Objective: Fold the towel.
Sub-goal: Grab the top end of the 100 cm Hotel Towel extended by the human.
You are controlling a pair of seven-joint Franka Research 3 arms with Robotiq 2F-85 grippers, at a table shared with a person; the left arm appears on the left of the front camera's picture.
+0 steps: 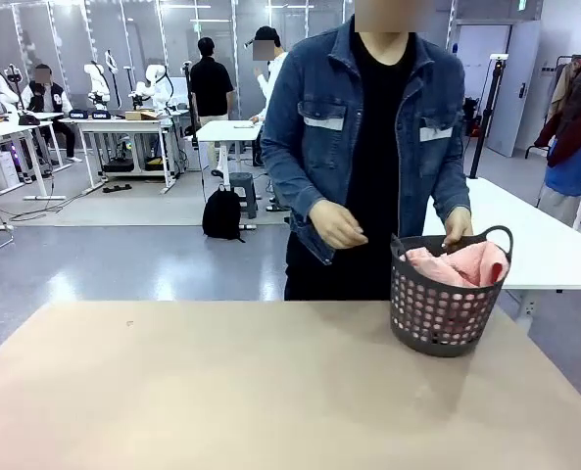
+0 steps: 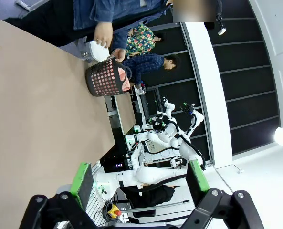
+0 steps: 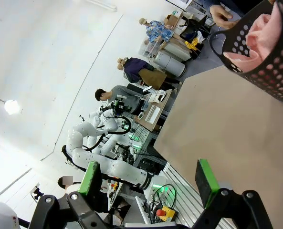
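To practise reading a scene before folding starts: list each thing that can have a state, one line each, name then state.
basket: upright on the table
towel: crumpled, unfolded, in the basket
left claw: open, empty
right claw: open, empty
person's hand: at the basket's rim

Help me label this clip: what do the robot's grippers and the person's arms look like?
Both the left gripper and right gripper have black jointed fingers tipped with flat bright-green pads. The person's arms are covered by long blue denim jacket sleeves.
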